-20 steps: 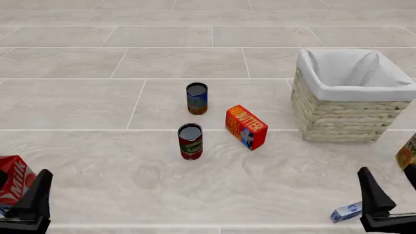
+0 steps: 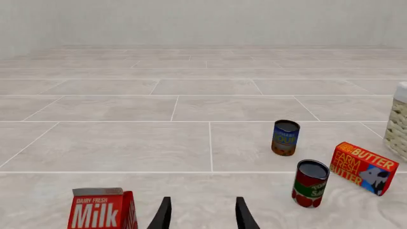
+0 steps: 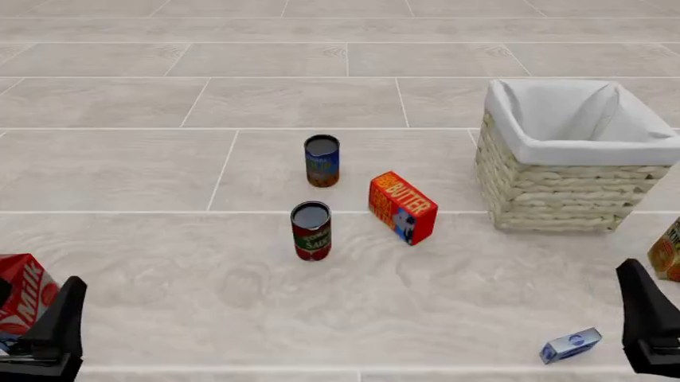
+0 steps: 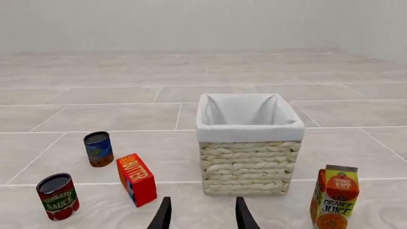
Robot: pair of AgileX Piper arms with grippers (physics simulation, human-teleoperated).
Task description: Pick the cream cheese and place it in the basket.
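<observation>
The cream cheese point(image 3: 571, 345), a small light-blue and white box, lies on the floor at the near right, just left of my right gripper point(image 3: 646, 322). It is out of both wrist views. The basket point(image 3: 574, 187), woven with a white lining, stands at the far right and is empty; in the right wrist view it point(image 4: 249, 157) sits straight ahead of the right gripper point(image 4: 201, 215), whose fingers are apart and empty. My left gripper point(image 3: 56, 330) is at the near left, open and empty in the left wrist view point(image 2: 202, 217).
A red-orange butter box point(image 3: 403, 206) and two cans point(image 3: 322, 159) point(image 3: 311, 231) stand mid-floor. A red milk carton point(image 3: 16, 290) is beside the left gripper. An orange juice carton point(image 3: 670, 251) stands at the right edge, near the basket.
</observation>
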